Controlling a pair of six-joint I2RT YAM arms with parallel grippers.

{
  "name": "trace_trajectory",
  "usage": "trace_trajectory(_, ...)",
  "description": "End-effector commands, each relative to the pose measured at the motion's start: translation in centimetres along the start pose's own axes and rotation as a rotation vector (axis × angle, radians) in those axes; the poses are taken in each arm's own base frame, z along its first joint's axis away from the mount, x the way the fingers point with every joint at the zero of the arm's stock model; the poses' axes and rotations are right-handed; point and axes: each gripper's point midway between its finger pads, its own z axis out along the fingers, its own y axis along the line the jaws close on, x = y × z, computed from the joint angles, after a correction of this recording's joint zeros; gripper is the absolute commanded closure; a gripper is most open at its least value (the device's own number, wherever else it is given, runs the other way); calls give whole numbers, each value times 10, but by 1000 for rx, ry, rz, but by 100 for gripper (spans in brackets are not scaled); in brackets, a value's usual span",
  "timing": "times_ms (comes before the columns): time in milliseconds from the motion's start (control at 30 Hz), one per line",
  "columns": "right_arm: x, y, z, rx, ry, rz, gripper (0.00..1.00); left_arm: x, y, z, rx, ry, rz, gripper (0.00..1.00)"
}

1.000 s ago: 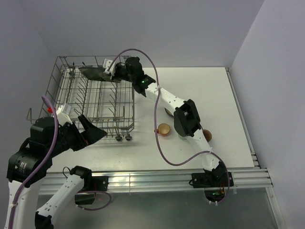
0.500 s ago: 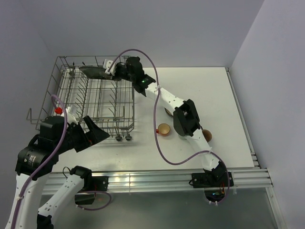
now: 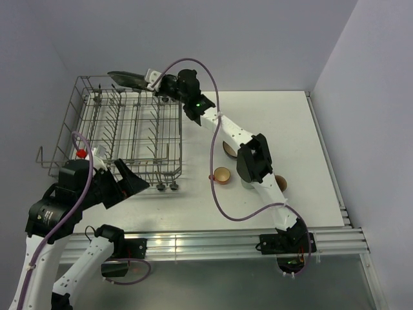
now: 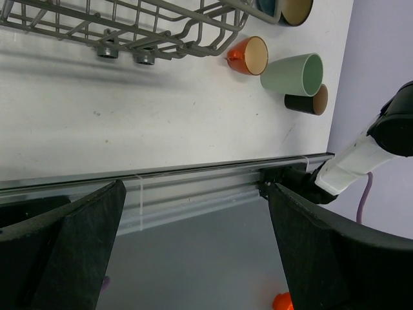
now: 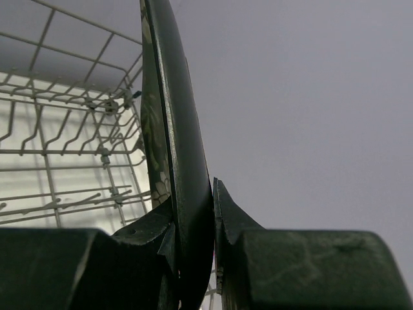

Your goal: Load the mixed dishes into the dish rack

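My right gripper (image 3: 155, 82) is shut on the rim of the dark square plate (image 3: 128, 79) and holds it in the air over the far edge of the grey wire dish rack (image 3: 122, 132). In the right wrist view the plate (image 5: 171, 97) stands edge-on between my fingers, above the rack (image 5: 64, 148). My left gripper (image 3: 133, 183) is open and empty by the rack's near right corner. The orange-red cup (image 4: 248, 55), pale green mug (image 4: 293, 73), brown cup (image 4: 308, 100) and blue bowl (image 4: 287, 8) lie on the table right of the rack.
The rack's small wheels (image 4: 126, 53) rest on the white table (image 4: 161, 123). A metal rail (image 3: 213, 239) runs along the table's near edge. The right arm's links (image 3: 255, 161) reach over the cups. Grey walls close the back and both sides.
My right gripper has lifted the plate higher and farther back, from inside the rack's far end to above its rim. My left arm has dropped.
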Motion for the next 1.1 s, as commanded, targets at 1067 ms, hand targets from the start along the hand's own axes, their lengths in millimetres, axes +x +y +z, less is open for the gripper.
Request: trace_trajectory(1067,-76,-69,-9,165,-252,-129,100,-2,-1,4,40,-46,-35,1)
